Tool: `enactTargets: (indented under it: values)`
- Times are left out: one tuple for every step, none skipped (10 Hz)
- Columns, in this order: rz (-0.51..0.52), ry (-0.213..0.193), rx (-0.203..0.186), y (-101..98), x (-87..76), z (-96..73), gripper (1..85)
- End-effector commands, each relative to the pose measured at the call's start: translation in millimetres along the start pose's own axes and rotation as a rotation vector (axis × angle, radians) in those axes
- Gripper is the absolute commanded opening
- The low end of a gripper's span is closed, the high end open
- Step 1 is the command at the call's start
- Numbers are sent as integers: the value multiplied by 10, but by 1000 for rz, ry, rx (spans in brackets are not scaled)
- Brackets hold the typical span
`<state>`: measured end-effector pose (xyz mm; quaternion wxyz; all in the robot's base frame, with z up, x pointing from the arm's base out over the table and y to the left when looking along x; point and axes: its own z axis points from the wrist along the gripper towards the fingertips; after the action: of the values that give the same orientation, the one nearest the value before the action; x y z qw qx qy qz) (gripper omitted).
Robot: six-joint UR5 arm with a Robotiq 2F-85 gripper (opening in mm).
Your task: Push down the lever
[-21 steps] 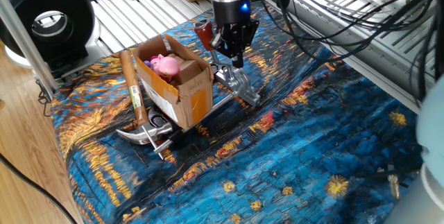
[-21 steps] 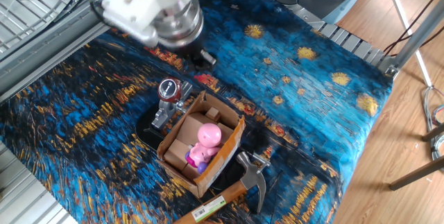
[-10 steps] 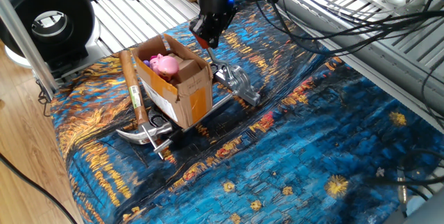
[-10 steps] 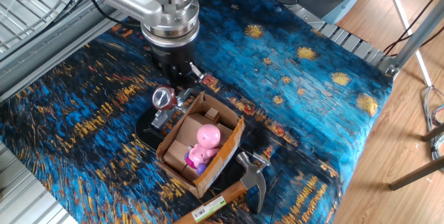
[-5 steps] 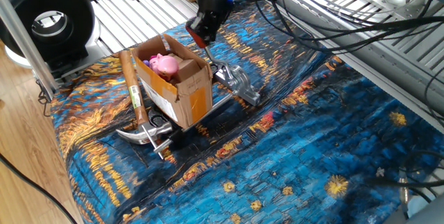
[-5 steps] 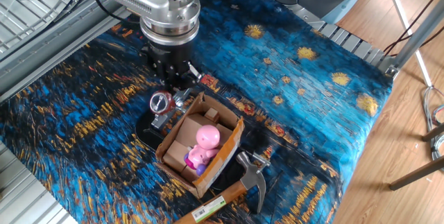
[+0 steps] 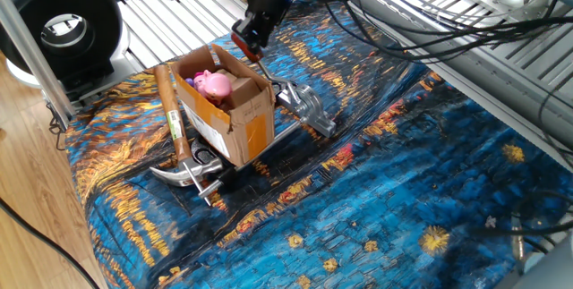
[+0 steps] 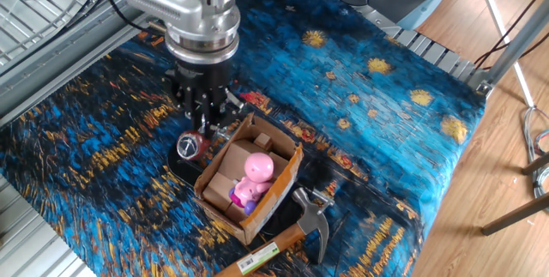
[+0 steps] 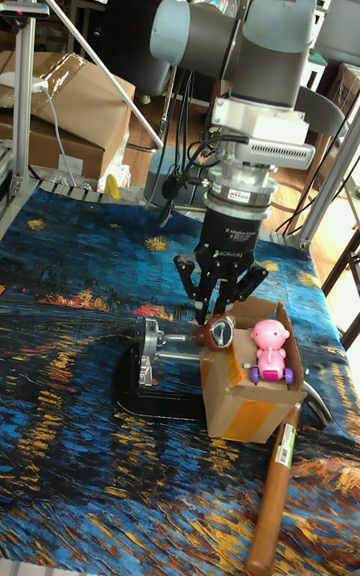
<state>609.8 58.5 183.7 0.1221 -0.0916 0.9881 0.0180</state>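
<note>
The lever is a short silver arm tipped with a dark red knob (image 8: pixel 189 146), on a small chrome fixture (image 7: pixel 306 107) with a black base. In the tall fixed view the arm lies roughly level, its knob (image 9: pixel 219 333) at the cardboard box's upper corner. My gripper (image 8: pixel 207 123) points straight down with its fingertips (image 9: pixel 210 313) slightly apart right above and against the knob. Nothing is held between the fingers. In every fixed view most of the knob shows.
An open cardboard box (image 8: pixel 282 177) holding a pink toy (image 9: pixel 268 350) sits right next to the fixture. A wooden-handled claw hammer (image 7: pixel 174 121) lies against the box's far side. Everything rests on a blue and orange painted cloth (image 8: pixel 369 88). Cables hang behind the arm.
My gripper has moved toward the box's corner, and the red knob has swung down from a raised position to near level.
</note>
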Motion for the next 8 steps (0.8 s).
enactTargets:
  values:
    - [17,3,9,-28,-108,145,260]
    - [26,9,27,-11,-135,231,243]
    - [25,17,29,10,-150,297,240]
    - [23,25,12,50,-163,348,240]
    - [21,26,9,47,-191,392,240]
    - [21,31,15,20,-217,454,237]
    - [24,38,15,-1,-231,527,233]
    - [19,40,14,-31,-245,599,230]
